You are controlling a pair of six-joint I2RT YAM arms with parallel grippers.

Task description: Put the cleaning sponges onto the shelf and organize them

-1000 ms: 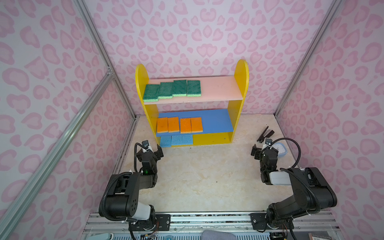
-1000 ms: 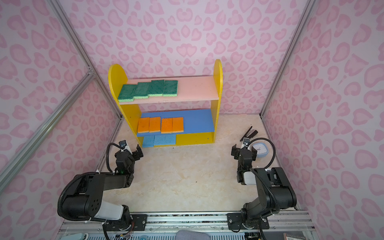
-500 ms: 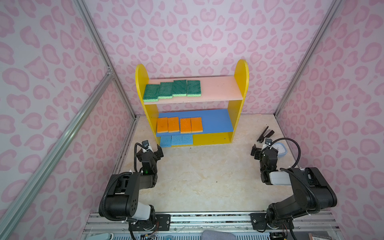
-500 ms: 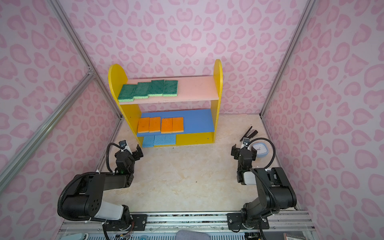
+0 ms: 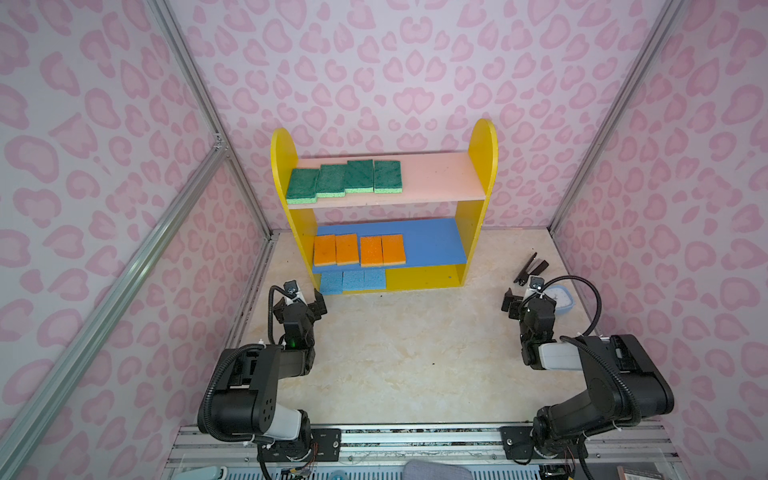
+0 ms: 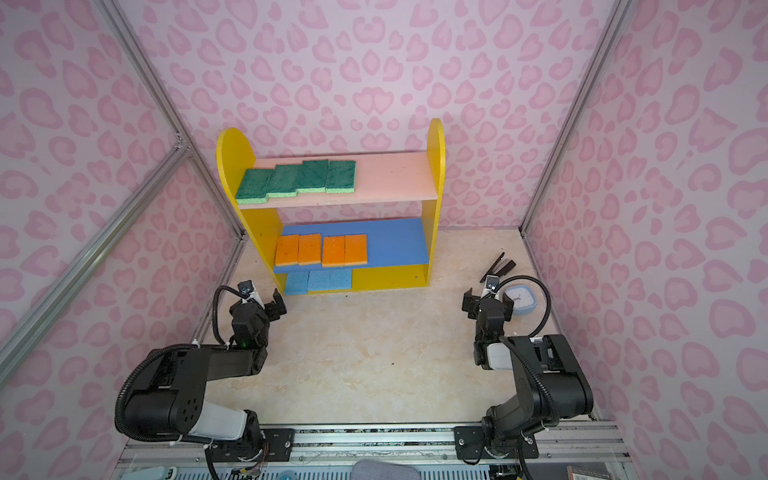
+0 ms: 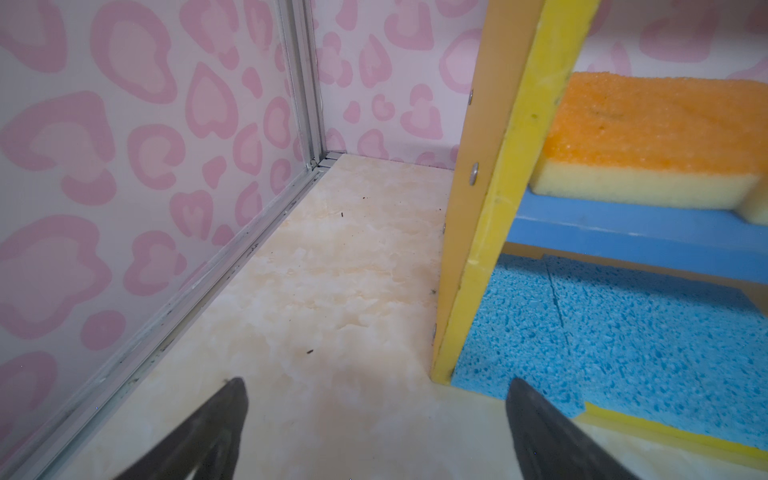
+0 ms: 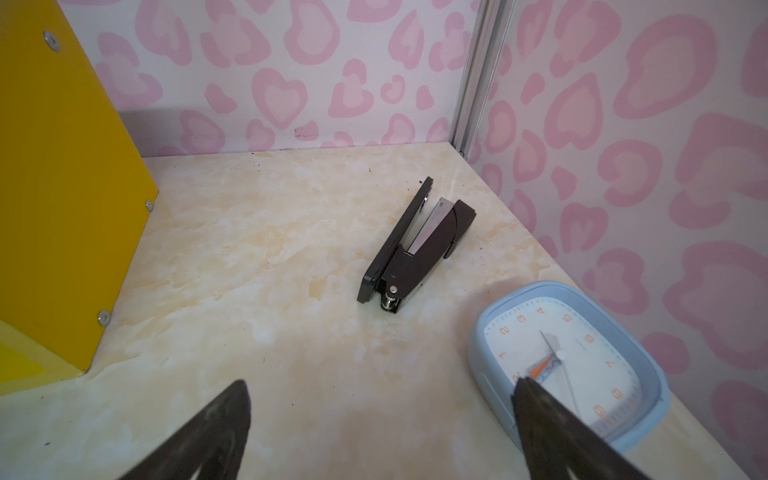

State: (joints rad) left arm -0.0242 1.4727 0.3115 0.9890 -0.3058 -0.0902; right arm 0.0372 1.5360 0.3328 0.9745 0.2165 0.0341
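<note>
The shelf [image 5: 482,166] stands at the back with all visible cleaning sponges on it. Several green sponges [image 5: 345,178] lie in a row on the pink upper board. Several orange sponges [image 5: 359,249] line the blue middle board. Three blue sponges [image 5: 353,280] sit on the yellow bottom. My left gripper [image 5: 301,303] hovers open and empty just in front of the shelf's left foot, near a blue sponge [image 7: 602,340]. My right gripper [image 5: 527,299] is open and empty over the floor at the right, its one fingertip above the clock.
A black stapler [image 8: 419,245] lies on the floor right of the shelf. A light-blue square clock [image 8: 569,361] lies next to my right gripper, by the right wall. Pink patterned walls close in on three sides. The marbled floor [image 5: 407,353] stretches between both arms.
</note>
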